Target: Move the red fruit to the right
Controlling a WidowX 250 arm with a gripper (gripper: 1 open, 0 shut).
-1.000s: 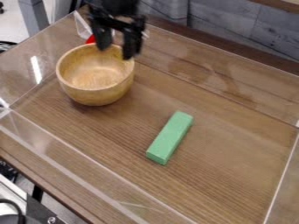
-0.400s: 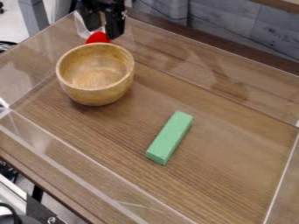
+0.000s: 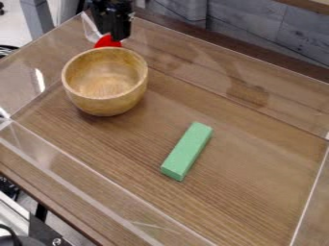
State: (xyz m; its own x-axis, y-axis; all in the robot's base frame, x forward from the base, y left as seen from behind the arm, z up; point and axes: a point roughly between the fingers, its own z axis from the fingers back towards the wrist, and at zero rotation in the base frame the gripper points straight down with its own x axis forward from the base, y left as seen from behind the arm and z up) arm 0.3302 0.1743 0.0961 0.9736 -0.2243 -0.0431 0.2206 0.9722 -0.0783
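The red fruit (image 3: 106, 41) is small and glossy and lies on the wooden table just behind the bowl's far rim, at the top left. My gripper (image 3: 111, 34) points straight down right over it, with dark fingers reaching down on either side of the fruit's top. The fingers hide the upper part of the fruit. From this view I cannot make out whether the fingers press on the fruit or still stand apart from it.
A round wooden bowl (image 3: 106, 81) sits at the left, directly in front of the fruit. A green rectangular block (image 3: 188, 150) lies right of centre. Clear acrylic walls (image 3: 26, 72) ring the wooden table top (image 3: 244, 115).
The gripper moved from above the bowl's far rim up and left in the picture, coming down over the red fruit. Bowl and green block have not moved.
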